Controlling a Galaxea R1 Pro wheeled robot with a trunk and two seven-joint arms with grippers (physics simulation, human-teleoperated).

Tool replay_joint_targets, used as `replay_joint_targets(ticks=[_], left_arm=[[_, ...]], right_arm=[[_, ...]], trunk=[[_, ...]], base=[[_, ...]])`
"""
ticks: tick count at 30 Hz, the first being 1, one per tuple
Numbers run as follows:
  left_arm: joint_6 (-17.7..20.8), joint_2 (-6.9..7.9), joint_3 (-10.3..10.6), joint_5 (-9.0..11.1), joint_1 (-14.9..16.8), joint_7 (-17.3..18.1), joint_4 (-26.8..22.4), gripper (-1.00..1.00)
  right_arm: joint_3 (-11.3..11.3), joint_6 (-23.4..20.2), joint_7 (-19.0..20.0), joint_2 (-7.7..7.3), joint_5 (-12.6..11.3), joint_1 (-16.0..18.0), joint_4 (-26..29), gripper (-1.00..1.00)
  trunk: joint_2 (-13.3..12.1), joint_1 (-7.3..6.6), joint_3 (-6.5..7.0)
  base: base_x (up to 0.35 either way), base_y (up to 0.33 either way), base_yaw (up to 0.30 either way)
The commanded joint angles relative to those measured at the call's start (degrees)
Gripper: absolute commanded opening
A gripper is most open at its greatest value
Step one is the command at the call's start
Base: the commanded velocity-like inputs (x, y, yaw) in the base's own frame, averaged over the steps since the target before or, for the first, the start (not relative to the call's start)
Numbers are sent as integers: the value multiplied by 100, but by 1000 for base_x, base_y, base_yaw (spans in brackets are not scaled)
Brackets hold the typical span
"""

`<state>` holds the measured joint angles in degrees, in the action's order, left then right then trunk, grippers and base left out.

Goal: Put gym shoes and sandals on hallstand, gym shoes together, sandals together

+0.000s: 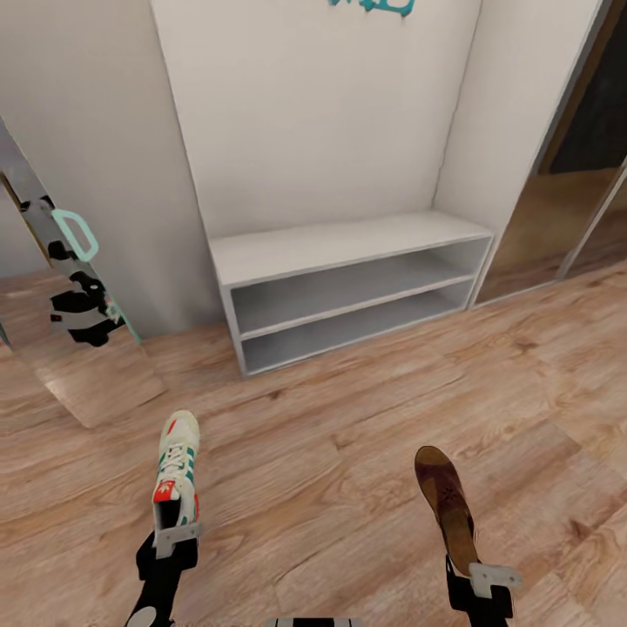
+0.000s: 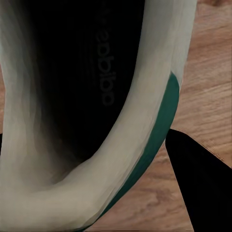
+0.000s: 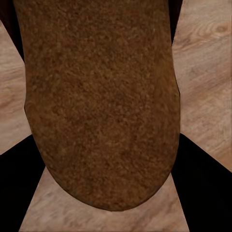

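One gym shoe point(image 1: 177, 468) is hanging by its heel from the left pincer point(image 1: 177, 538), toe pointing toward the far wall, above the corridor floor point(image 1: 348, 453). One sandal point(image 1: 445, 505) is being held the same way at its heel by the right pincer point(image 1: 493, 576), off to the right. Both are sitting well short of the hallstand point(image 1: 348, 252), whose flat top and two shelf slots are showing no footwear. Judging from this, nothing is placed yet: these two are waiting to go on the rack, and the second shoe and second sandal are remaining to be collected.
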<state>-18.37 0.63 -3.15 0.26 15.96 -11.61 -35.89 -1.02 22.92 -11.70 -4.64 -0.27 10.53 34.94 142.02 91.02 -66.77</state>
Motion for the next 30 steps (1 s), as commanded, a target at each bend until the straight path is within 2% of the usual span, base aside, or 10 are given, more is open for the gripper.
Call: replay_joint_targets(ticks=[1,13,30], left_arm=[[-20,-11,3,2,4,-8,6,-100],[-21,-50,0,-15,4,-35,16,-100],[-29,-126,7,0,-3,-28,57,-100]], right_arm=[[-11,15,-22,-2,1,1,-1,-100],[-12,28,-22,-9,29,1,-3,-100],[-29,36,1,-11,28,1,-141,-100]], trunk=[[2,-1,-4],[2,-1,3],[2,-1,110]], base=[[14,-13,278],[3,-3,138],[0,0,182]])
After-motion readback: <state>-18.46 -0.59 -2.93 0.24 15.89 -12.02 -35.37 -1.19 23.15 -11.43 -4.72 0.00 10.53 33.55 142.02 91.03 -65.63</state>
